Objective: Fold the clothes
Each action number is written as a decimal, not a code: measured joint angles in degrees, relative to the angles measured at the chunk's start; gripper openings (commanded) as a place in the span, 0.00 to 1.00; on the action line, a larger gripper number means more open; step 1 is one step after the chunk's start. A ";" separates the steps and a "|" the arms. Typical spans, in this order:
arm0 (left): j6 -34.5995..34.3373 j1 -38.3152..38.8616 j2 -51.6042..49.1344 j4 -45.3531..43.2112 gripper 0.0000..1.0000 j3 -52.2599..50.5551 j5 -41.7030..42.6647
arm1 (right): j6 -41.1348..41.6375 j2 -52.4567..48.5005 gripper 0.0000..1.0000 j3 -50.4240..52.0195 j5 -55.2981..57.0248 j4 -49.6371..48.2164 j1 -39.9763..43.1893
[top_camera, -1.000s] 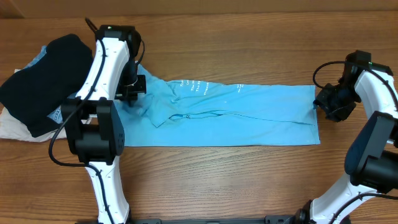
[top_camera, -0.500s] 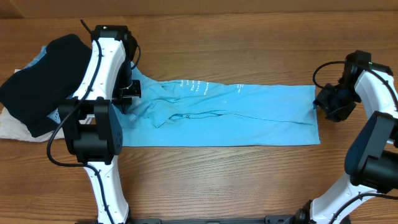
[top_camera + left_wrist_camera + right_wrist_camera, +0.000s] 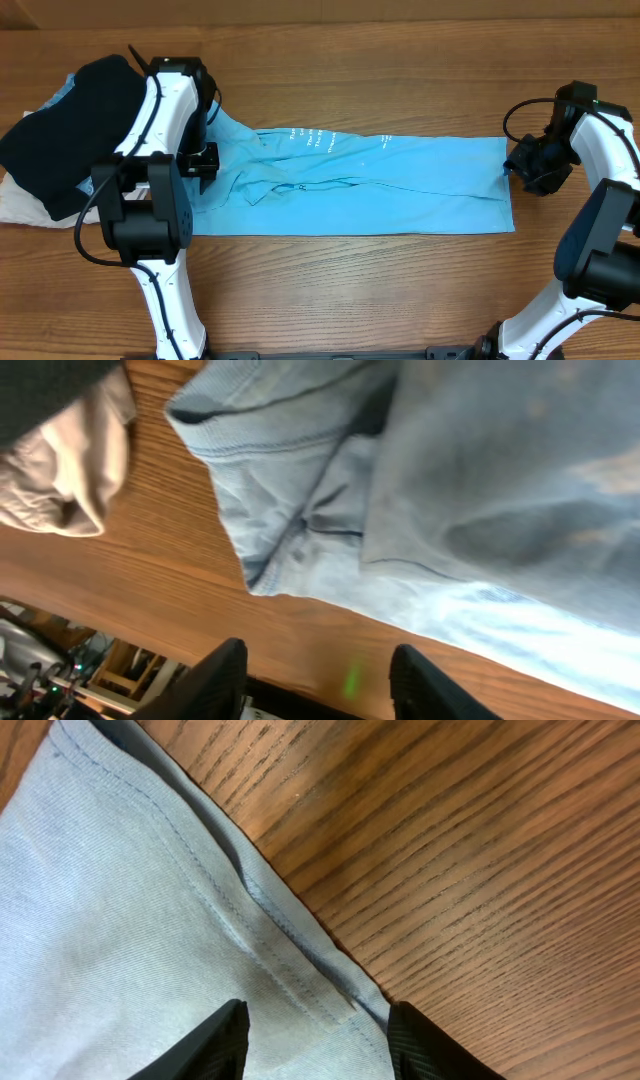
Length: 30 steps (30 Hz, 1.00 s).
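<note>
The sky-blue T-shirt [image 3: 380,185] lies folded into a long band across the table, white lettering near its upper left. My left gripper [image 3: 203,160] is open and empty over the shirt's crumpled left end; in the left wrist view [image 3: 320,680] its fingers hang above bare wood beside the shirt's sleeve hem [image 3: 300,540]. My right gripper [image 3: 522,165] is open at the shirt's right edge; in the right wrist view [image 3: 315,1045] its fingers straddle the stitched hem corner [image 3: 300,990].
A pile with a black garment [image 3: 75,120], denim-blue cloth [image 3: 65,90] and a cream garment [image 3: 20,200] lies at the far left. The cream cloth also shows in the left wrist view [image 3: 60,470]. The table's front edge is near.
My left gripper has moved left and slightly toward the front along the shirt's left end. The shirt's left part has shifted a little. The right arm has not moved.
</note>
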<state>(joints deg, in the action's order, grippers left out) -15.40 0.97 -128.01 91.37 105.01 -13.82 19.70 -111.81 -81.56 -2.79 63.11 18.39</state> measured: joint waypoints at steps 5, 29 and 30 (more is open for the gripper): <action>-4.07 -0.63 0.00 -4.76 0.70 0.02 -4.04 | -0.28 0.00 0.61 0.00 -0.87 -0.13 0.00; 5.60 -2.43 0.02 -14.56 0.61 1.49 12.48 | 2.34 -0.24 0.54 0.13 -33.94 -32.44 -52.52; 6.01 -2.73 0.11 -13.94 0.63 2.38 12.74 | 4.59 -0.31 0.54 0.15 -32.13 -33.73 -54.29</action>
<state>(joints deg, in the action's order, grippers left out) -9.39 -1.76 -127.90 77.43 107.39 -1.08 24.29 -112.12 -81.41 -34.92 29.39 -35.90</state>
